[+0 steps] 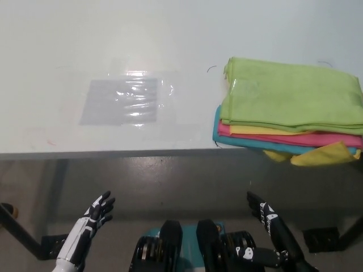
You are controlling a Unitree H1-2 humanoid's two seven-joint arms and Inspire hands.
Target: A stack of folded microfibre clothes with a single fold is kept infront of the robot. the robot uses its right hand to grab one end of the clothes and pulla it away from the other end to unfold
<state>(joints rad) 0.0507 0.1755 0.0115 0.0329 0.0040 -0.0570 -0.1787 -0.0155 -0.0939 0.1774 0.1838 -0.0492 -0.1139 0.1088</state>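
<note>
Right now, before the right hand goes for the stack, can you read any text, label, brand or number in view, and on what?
No readable text in the head view.
Stack of folded cloths: no tag, label or brand shows on any layer.
Clear plastic sheet on the table: grey patch with glare, no print readable.
Left hand and right hand: black and white patterning only, no letters or numbers.

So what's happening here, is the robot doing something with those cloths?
Nothing is being handled yet. A stack of folded cloths, green on top with yellow, pink and blue beneath, sits at the near right edge of the white table. The robot's black right hand is low, below the table edge and short of the stack, holding nothing. Its white left hand rests open at the lower left. The cloths are untouched.
</note>
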